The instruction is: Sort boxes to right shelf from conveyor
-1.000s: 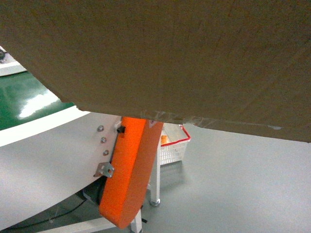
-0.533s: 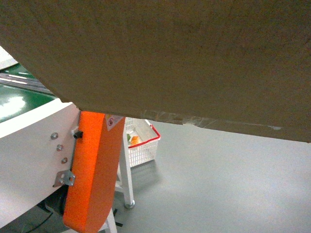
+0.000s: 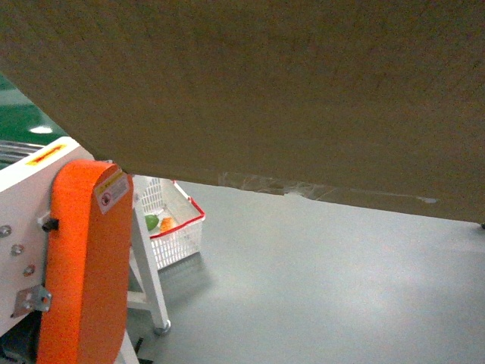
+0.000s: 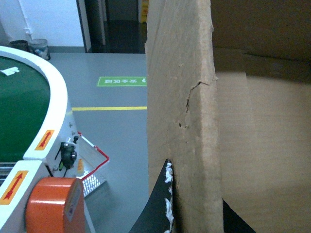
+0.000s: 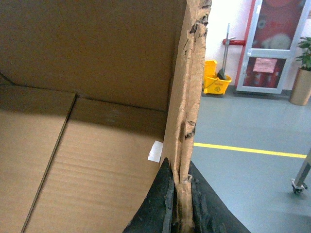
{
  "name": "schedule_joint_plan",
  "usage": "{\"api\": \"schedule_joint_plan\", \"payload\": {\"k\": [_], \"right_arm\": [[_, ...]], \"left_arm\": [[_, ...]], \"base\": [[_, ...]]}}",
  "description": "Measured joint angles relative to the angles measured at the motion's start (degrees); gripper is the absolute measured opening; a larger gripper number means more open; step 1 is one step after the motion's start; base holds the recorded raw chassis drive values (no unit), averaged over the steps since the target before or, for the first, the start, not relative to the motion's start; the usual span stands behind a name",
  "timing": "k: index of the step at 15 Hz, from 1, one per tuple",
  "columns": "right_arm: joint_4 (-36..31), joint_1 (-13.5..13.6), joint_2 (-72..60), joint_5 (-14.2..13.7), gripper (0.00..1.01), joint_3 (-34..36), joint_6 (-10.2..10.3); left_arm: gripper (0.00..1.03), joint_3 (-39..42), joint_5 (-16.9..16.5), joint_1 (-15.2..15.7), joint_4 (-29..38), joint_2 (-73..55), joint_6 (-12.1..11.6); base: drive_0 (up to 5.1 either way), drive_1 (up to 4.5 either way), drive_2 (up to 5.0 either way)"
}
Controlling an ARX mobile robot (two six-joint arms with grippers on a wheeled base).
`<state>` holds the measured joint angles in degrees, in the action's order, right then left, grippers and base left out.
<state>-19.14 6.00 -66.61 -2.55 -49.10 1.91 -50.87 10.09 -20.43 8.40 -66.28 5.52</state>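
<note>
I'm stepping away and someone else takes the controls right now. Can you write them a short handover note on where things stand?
Left gripper: shut on the left wall of the cardboard box.
Right gripper: shut on the box's torn right wall.
The box is off the conveyor, held in the air between both arms and filling most of the head view. It looks empty inside.
Done: box picked up off the belt.
Left: carry it to the right shelf, which is not in view, set it down and release.

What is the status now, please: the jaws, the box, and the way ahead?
Left gripper shut on box wall. Right gripper shut on opposite wall. Cardboard box held up, clear of conveyor, filling head view. Right shelf not visible; open floor below.
</note>
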Motion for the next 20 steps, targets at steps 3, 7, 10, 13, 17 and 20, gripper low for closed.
{"api": "schedule_joint_plan", "payload": {"k": [3, 7, 10, 13, 17, 20], "right_arm": [[0.0, 0.0, 0.0, 0.0, 0.03, 0.0, 0.0], [0.0, 0.0, 0.0, 0.0, 0.03, 0.0, 0.0], [0.0, 0.0, 0.0, 0.0, 0.03, 0.0, 0.0], [0.0, 0.0, 0.0, 0.0, 0.03, 0.0, 0.0], [0.0, 0.0, 0.0, 0.0, 0.03, 0.0, 0.0], [0.0, 0.0, 0.0, 0.0, 0.03, 0.0, 0.0]], "left_arm": [[0.04, 0.0, 0.0, 0.0, 0.1, 0.0, 0.0], [0.04, 0.0, 0.0, 0.0, 0.0, 0.0, 0.0], [0.04, 0.0, 0.0, 0.0, 0.0, 0.0, 0.0], [0.04, 0.0, 0.0, 0.0, 0.1, 0.0, 0.0], [0.04, 0.0, 0.0, 0.0, 0.0, 0.0, 0.0], [0.04, 0.0, 0.0, 0.0, 0.0, 0.0, 0.0]], "base": [[-1.7, -1.70, -1.7], [-1.5, -1.52, -1.5], [-1.7, -1.66, -1.7], [-1.5, -1.54, -1.5], [-1.6, -1.61, -1.6], [-1.6, -1.58, -1.6]]}}
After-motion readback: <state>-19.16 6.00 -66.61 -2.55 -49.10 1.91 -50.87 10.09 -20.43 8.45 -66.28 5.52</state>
